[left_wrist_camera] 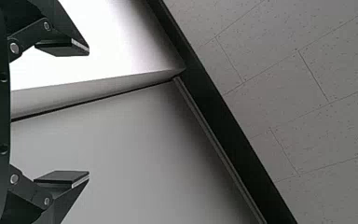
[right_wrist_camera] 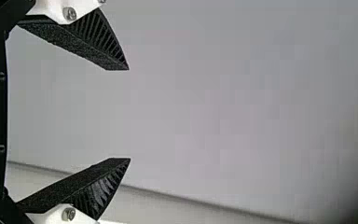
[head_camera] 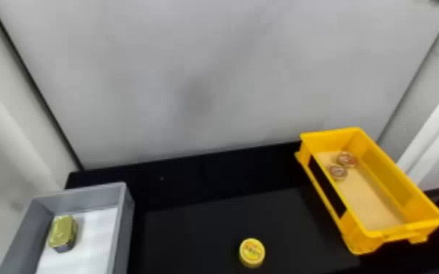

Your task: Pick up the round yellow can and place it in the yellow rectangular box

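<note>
Can (head_camera: pixel 252 253) on tbl (head_camera: pixel 193 226) | well apart fr L gripper (left_wrist_camera: pixel 89 113) & R gripper (right_wrist_camera: pixel 129 114) | both wide

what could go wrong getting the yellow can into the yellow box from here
The round yellow can is low and round, so the open right gripper could nudge it away. The yellow box's raised wall might catch it. Released at the far end, it could land on the two round tins.

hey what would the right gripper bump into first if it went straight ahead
Likely the pale grey wall; the right gripper points its open jaws at it and the way looks free, but depth is unclear.
</note>
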Controlling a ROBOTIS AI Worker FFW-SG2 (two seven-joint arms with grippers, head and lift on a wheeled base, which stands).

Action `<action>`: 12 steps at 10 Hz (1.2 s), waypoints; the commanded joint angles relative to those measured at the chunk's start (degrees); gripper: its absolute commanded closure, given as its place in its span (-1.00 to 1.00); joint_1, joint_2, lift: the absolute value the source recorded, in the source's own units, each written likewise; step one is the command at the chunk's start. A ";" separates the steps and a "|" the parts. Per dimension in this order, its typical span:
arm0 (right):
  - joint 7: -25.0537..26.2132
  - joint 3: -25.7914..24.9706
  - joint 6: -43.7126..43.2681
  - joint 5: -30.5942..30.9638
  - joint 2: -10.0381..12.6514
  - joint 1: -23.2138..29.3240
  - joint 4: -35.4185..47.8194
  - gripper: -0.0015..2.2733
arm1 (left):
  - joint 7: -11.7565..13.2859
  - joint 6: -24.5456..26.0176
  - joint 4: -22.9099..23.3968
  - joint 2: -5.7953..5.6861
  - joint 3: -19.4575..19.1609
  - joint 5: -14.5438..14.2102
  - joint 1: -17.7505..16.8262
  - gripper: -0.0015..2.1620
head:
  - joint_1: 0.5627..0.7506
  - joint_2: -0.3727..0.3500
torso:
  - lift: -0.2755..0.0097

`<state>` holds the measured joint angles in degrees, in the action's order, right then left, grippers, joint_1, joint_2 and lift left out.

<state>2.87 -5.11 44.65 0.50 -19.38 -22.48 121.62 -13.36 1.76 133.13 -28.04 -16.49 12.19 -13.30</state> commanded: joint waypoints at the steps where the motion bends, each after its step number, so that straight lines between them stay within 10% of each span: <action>1: -0.85 2.39 9.52 -11.66 0.48 1.03 -9.39 -0.95 | 0.00 -0.17 -0.33 0.16 0.58 -0.06 0.12 -0.71 | 0.89 0.08 | 0.93; 6: -19.67 15.84 10.40 -16.23 2.24 -0.81 -31.36 -0.94 | 0.00 -0.96 -1.56 0.69 2.25 -0.33 -0.76 -0.71 | 0.89 0.08 | 0.93; 12: -39.63 22.17 4.86 -0.41 6.64 2.44 -47.44 -0.92 | 0.00 -1.93 -2.61 1.48 3.57 -0.68 -1.38 -0.71 | 0.89 0.08 | 0.93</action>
<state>-34.07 16.18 50.62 -4.48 -13.88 -20.13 76.83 -13.37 -0.09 130.62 -26.63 -13.21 11.58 -14.60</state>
